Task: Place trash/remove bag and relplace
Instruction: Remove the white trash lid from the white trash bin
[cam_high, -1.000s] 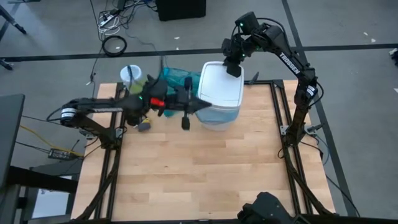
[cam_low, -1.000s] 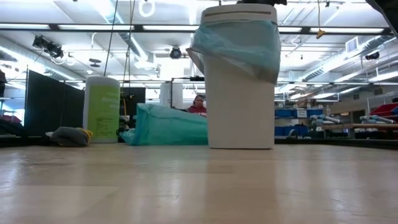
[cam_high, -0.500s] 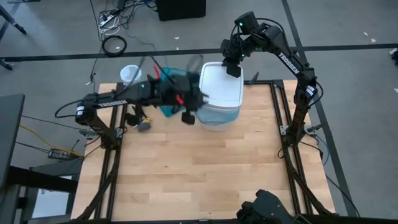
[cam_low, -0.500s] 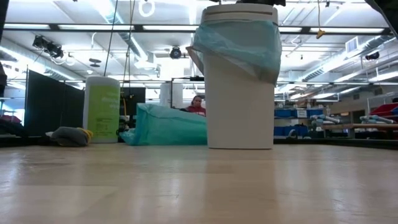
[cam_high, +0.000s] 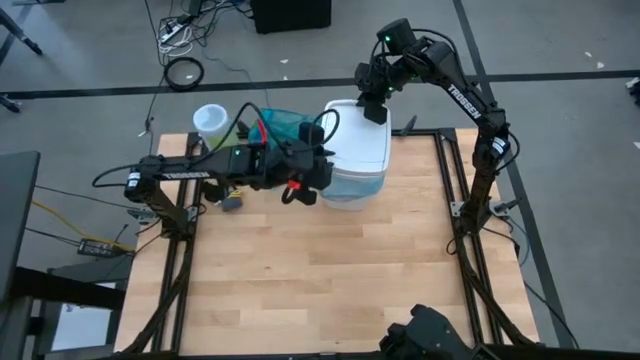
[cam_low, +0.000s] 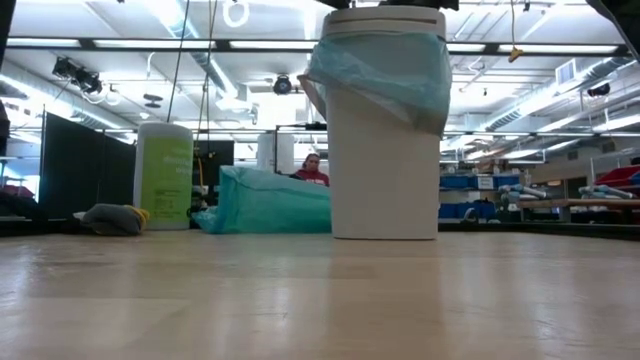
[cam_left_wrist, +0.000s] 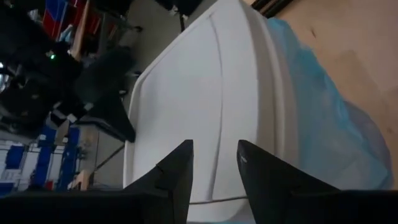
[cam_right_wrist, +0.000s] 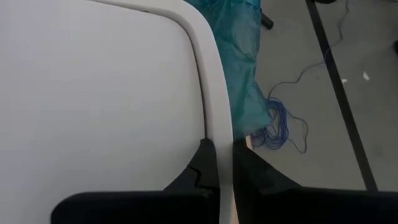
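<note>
Taking the white bin (cam_high: 355, 150) as landmark, the left end effector (cam_high: 322, 152) hovers at its left edge with fingers parted and empty. The sky-blue bag (cam_low: 385, 78) is draped over the bin's rim (teal bag (cam_high: 283, 125) just left). The right end effector (cam_high: 375, 108), closed, pinches the lid's far edge, so it looks better placed to lift.

The closed white lid (cam_high: 356, 139) hides everything inside my bin (cam_low: 385, 170), so I cannot tell whether any trash lies in it. Seen from table height, my left gripper stays above the top edge, which also cuts the lid. Behind the teal-green bag (cam_low: 272, 203) a person (cam_low: 313, 170) shows only partly, too small to make out.
</note>
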